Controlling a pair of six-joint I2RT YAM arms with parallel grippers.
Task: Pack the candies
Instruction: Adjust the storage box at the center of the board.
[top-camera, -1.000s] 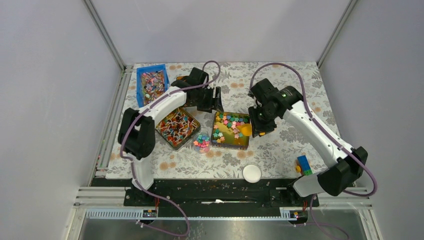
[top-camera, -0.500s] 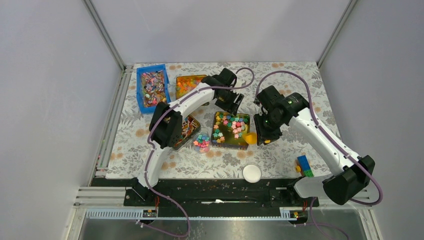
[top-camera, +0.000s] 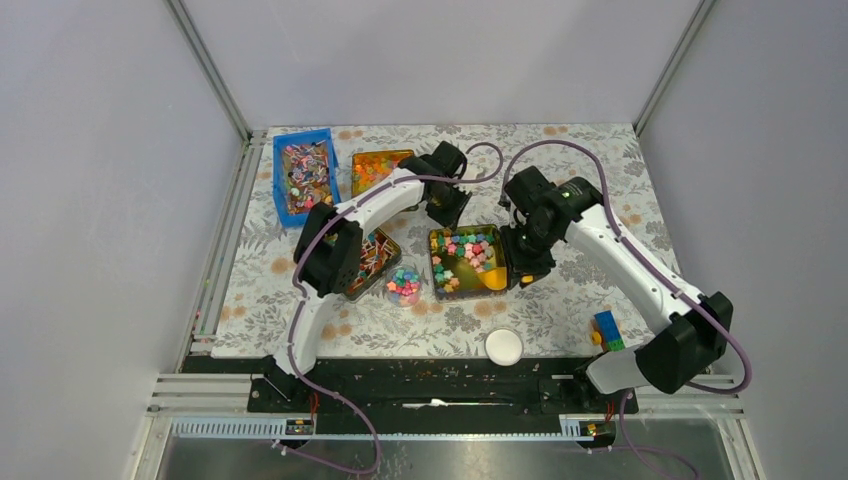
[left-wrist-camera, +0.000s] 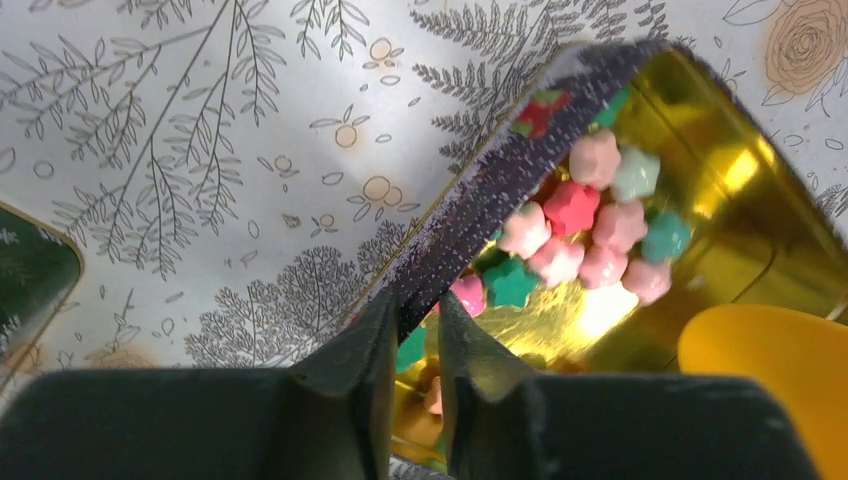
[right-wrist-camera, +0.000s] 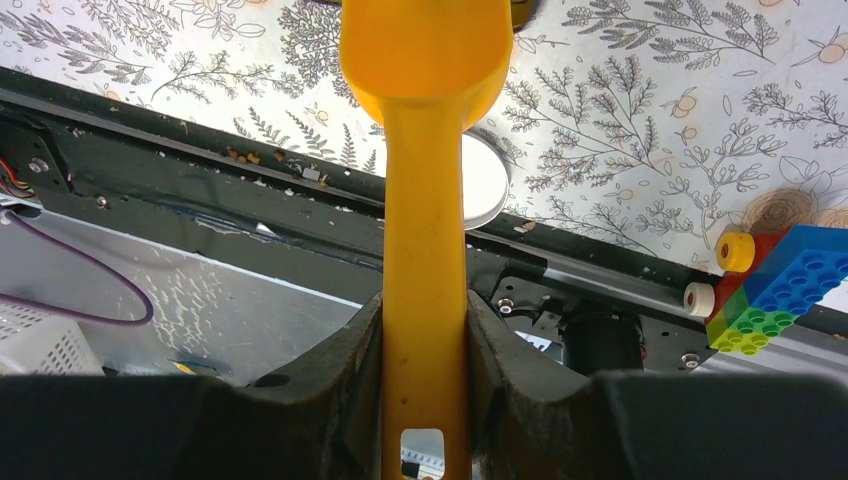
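The candies (top-camera: 462, 250) are pastel star-shaped pieces lying in a gold tin (top-camera: 437, 268) at mid-table. In the left wrist view pink, red and teal candies (left-wrist-camera: 590, 225) lie inside the tin's dark speckled wall (left-wrist-camera: 480, 195). My left gripper (top-camera: 446, 207) (left-wrist-camera: 415, 312) is shut on that wall at the tin's far-left corner. A small clear jar (top-camera: 404, 285) holding more candies stands left of the tin. My right gripper (top-camera: 525, 258) (right-wrist-camera: 425, 312) is shut on the handle of a yellow scoop (right-wrist-camera: 425, 200), whose bowl (left-wrist-camera: 770, 365) sits at the tin's near-right corner.
A blue bin (top-camera: 305, 178) of stick sweets, a tin of orange beads (top-camera: 372, 168) and a tin of wrapped sticks (top-camera: 371, 255) lie to the left. A white lid (top-camera: 504, 346) (right-wrist-camera: 482, 180) and toy bricks (top-camera: 607, 330) (right-wrist-camera: 780, 290) sit near the front edge.
My left arm came down to the candy tin and its jaws closed on the wall. The tin turned slightly. The right gripper shifted a little with the scoop.
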